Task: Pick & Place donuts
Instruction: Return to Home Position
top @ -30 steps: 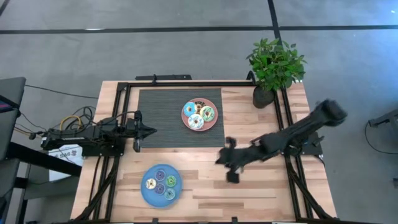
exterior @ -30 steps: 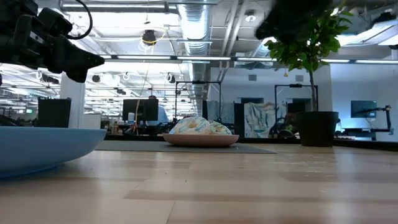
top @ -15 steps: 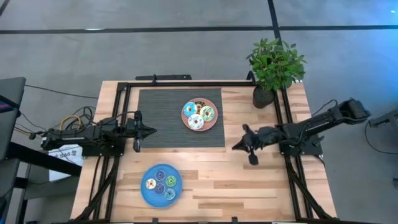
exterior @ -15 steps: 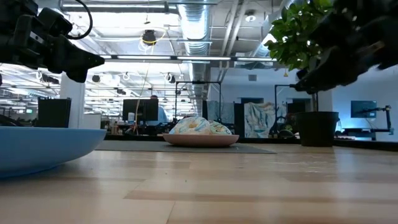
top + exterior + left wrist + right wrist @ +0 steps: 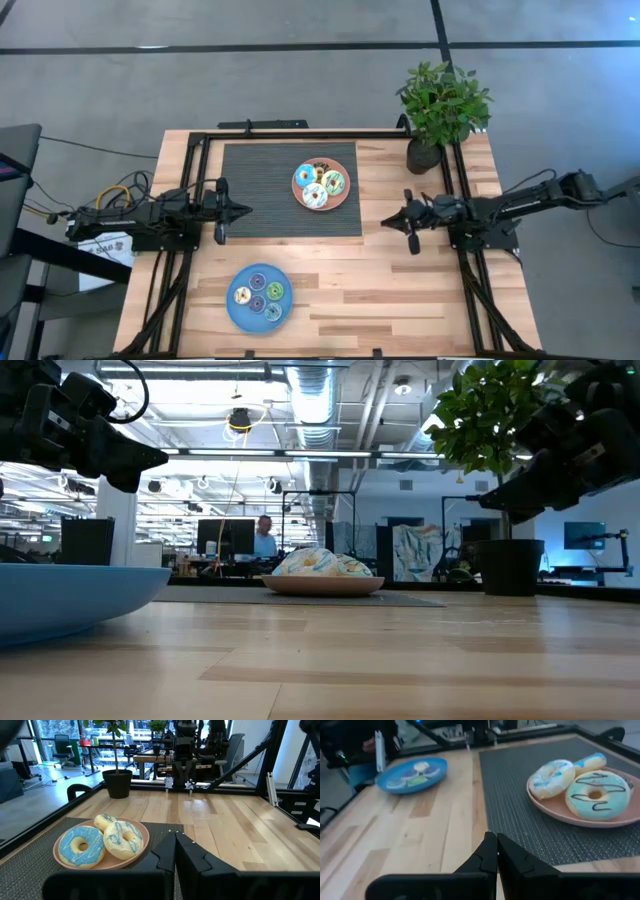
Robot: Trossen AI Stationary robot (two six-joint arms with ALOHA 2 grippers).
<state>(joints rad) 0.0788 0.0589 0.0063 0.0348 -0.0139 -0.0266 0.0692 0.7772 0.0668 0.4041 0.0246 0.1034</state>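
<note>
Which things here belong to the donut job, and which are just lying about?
Job: large donuts on the pink plate; small donuts on the blue plate; left gripper over the left edge of the dark mat, right gripper right of it, both shut, empty.
Lying about: potted plant; dark mat.

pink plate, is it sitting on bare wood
No, the pink plate lies on the dark mat.

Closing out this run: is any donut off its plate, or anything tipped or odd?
Nothing stands out. The large donuts sit on the pink plate on the mat, the small donuts on the blue plate, none loose on the table. Left gripper and right gripper are shut and empty at their sides; the plant is upright.
</note>
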